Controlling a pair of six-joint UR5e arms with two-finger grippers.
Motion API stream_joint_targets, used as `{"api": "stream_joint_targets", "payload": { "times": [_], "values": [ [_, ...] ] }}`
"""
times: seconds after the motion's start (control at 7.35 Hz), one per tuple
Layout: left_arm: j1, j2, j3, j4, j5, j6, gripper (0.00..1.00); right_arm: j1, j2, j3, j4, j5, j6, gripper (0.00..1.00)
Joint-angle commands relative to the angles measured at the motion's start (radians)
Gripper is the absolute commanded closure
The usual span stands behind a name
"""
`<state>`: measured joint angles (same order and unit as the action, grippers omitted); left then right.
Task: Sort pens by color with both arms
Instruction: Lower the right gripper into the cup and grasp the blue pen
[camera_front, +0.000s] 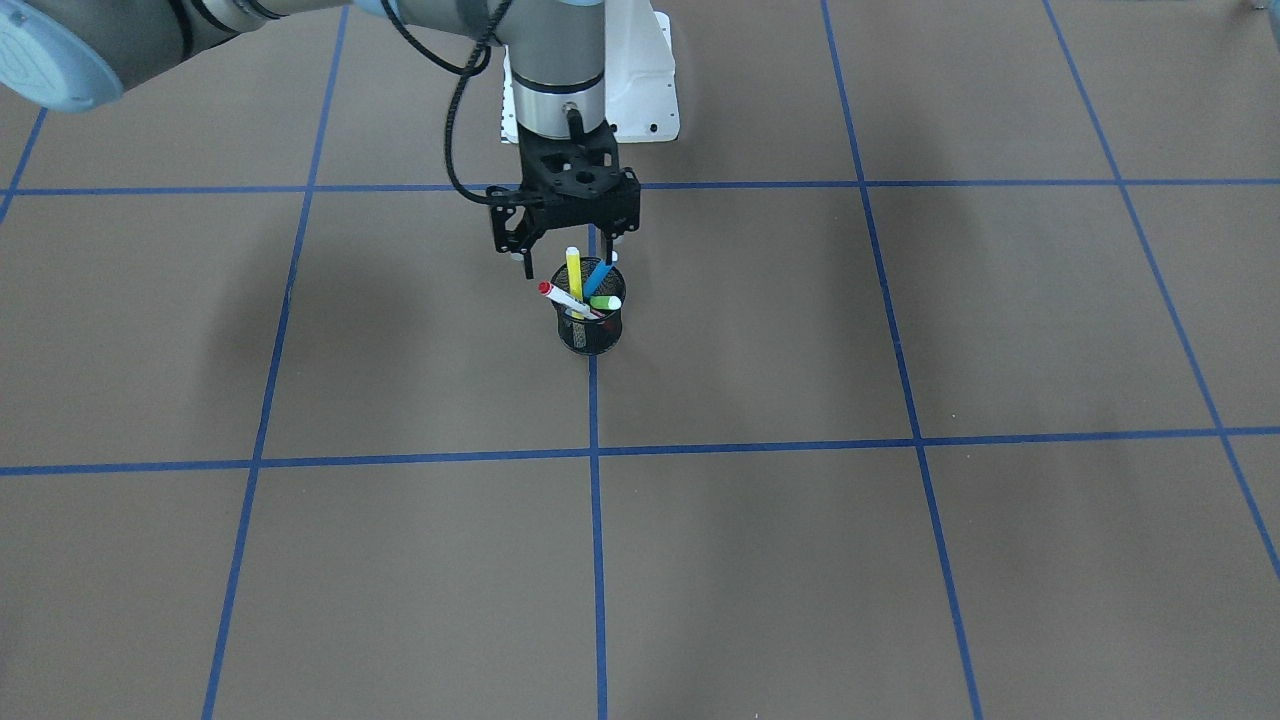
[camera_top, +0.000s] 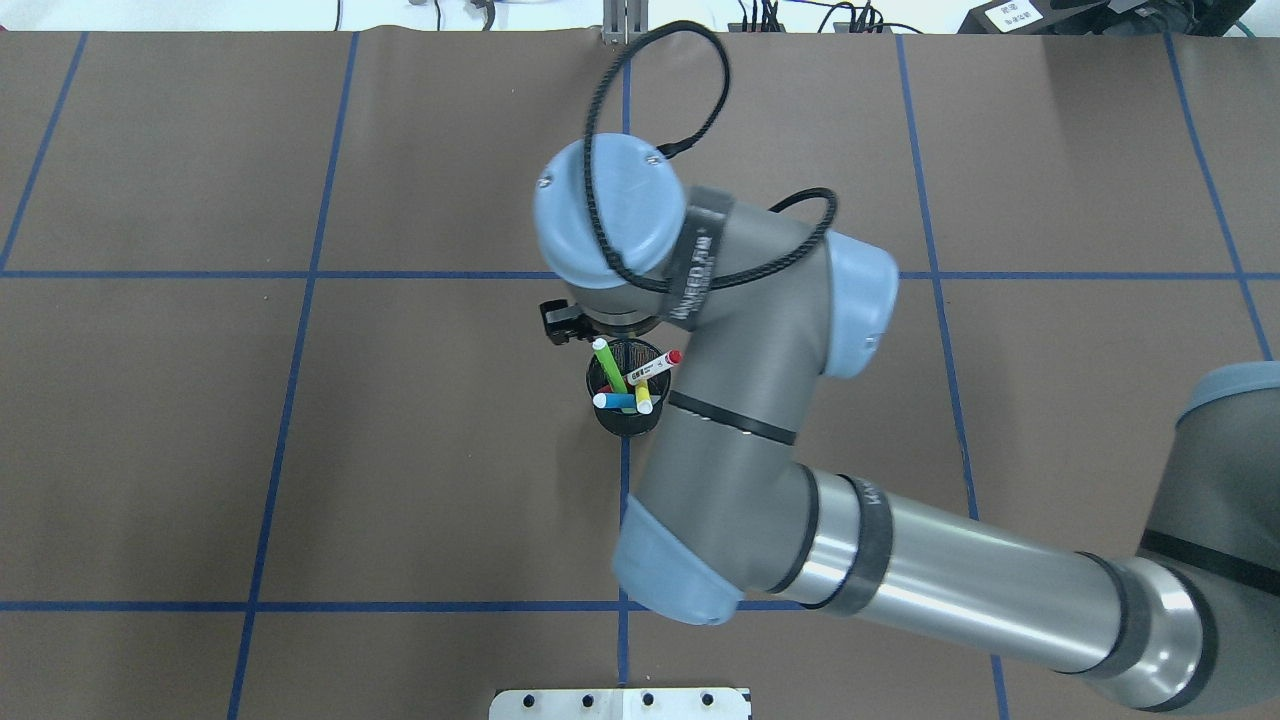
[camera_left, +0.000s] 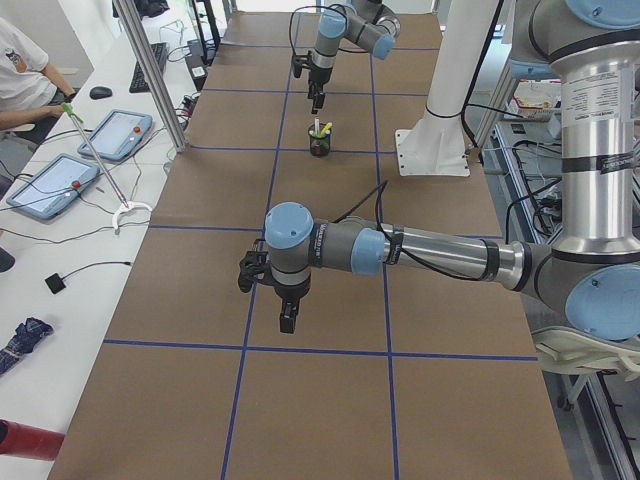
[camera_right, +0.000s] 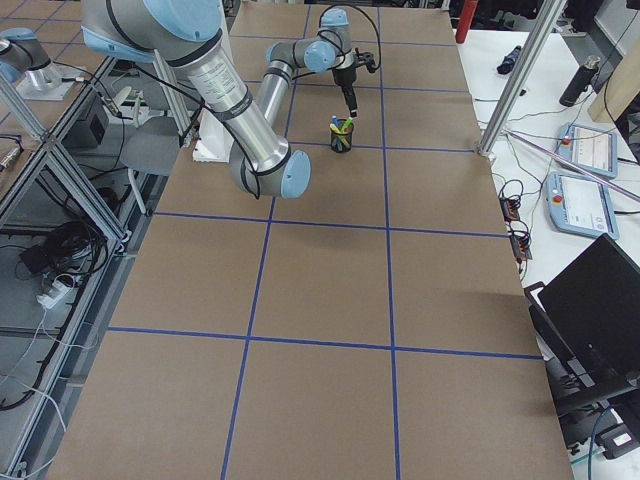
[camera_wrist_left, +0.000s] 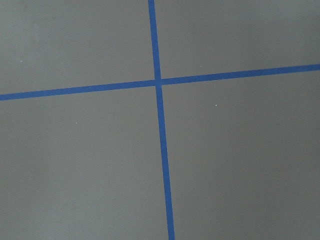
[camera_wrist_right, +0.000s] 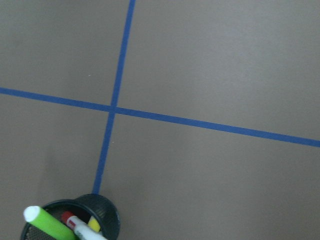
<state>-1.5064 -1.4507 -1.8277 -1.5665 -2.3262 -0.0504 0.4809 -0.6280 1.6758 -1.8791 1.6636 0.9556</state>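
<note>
Four pens stand in a black mesh cup (camera_front: 590, 332) on a tape line: yellow (camera_front: 573, 266), blue (camera_front: 598, 277), white with red cap (camera_front: 563, 297), light green (camera_front: 605, 302). They also show in the overhead view: green (camera_top: 608, 365), white-red (camera_top: 655, 367), blue (camera_top: 615, 401), yellow (camera_top: 643, 400). My right gripper (camera_front: 565, 248) hangs open just above the cup, fingers on either side of the yellow pen's top, holding nothing. My left gripper (camera_left: 287, 318) hovers far away over bare table; I cannot tell whether it is open or shut.
The brown table carries a blue tape grid (camera_front: 594, 455). The white pedestal base (camera_front: 645, 90) stands behind the cup. In the exterior left view, tablets (camera_left: 112, 133) and a person sit on a side bench. The right wrist view shows the cup's rim (camera_wrist_right: 107, 210).
</note>
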Motion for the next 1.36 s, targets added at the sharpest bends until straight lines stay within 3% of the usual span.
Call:
{"api": "stream_joint_targets", "payload": {
  "times": [0.0, 1.09, 1.22],
  "values": [
    [0.0, 0.001, 0.004, 0.0, -0.019, 0.0, 0.0, -0.033, 0.116, -0.123, -0.108, -0.015, -0.087, 0.25],
    [0.0, 0.001, 0.007, -0.001, -0.022, -0.019, 0.0, -0.107, 0.129, -0.217, -0.149, -0.016, -0.238, 0.3],
    [0.0, 0.001, 0.007, -0.001, -0.022, -0.019, 0.0, -0.107, 0.134, -0.214, -0.149, -0.018, -0.238, 0.36]
  ]
}}
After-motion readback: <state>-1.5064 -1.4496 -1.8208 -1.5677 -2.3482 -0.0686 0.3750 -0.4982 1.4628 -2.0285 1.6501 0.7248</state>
